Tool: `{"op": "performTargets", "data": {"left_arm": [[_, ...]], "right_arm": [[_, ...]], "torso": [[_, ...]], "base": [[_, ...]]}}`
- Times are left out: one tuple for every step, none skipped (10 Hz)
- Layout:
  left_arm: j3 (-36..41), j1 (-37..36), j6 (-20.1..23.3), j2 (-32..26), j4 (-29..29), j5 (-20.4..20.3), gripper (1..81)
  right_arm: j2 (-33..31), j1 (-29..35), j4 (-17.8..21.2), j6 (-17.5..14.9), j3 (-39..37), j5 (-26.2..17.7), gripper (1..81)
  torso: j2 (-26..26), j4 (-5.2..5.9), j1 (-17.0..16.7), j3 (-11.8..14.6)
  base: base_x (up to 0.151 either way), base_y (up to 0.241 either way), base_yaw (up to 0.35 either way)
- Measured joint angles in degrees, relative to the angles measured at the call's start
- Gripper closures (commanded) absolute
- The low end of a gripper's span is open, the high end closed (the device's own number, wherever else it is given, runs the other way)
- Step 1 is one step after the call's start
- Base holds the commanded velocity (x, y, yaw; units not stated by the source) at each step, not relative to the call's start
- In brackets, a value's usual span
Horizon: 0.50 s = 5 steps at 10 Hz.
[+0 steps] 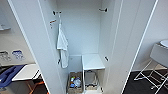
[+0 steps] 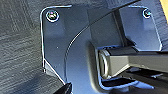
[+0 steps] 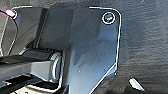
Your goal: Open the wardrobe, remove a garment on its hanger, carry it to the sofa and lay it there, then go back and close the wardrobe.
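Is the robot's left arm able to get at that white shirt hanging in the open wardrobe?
Probably yes, once raised. The wardrobe stands open and nothing hangs in front of the white shirt. But the left wrist view faces dark carpet, so the arm seems lowered for now.

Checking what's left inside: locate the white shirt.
Head view: the white short-sleeved shirt hangs on the left inside the open white wardrobe, beside the white shelf, above a basket.

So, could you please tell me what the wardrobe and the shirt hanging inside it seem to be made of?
The wardrobe looks like white coated board: flat, smooth, matte panels with crisp straight edges, though the core cannot be told. The white shirt looks like soft thin cloth, hanging limp in folds; which fibre is unclear.
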Motion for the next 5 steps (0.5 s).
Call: {"op": "performTargets", "data": {"left_arm": [[0.0, 0.0, -0.02, 0.02, 0.0, 0.02, 1.0], [0.0, -0.1, -0.02, 0.0, 0.0, -0.2, 1.0], [0.0, 0.0, 0.0, 0.02, 0.02, 0.09, 1.0], [0.0, 0.0, 0.0, 0.02, 0.02, 0.09, 1.0], [0.0, -0.1, -0.02, 0.11, 0.02, 0.11, 1.0]], "right_arm": [[0.0, 0.04, 0.0, -0.01, 0.0, 0.09, 1.0], [0.02, -0.16, -0.02, -0.01, 0.01, -0.13, 1.0], [0.02, -0.05, 0.0, 0.0, 0.01, 0.12, 1.0], [0.04, -0.13, 0.0, 0.0, 0.01, 0.0, 1.0], [0.02, -0.24, -0.02, 0.0, 0.01, -0.07, 1.0]], "torso": [[0.0, 0.0, 0.0, 0.0], [0.0, 0.0, 0.0, 0.0], [0.0, 0.0, 0.0, 0.0], [0.0, 0.0, 0.0, 0.0], [0.0, 0.0, 0.02, 0.0]], "base": [[0.0, 0.0, 0.233], [0.0, 0.0, 0.208], [0.0, 0.0, 0.207], [0.0, 0.0, 0.21], [0.0, 0.0, 0.218]]}}
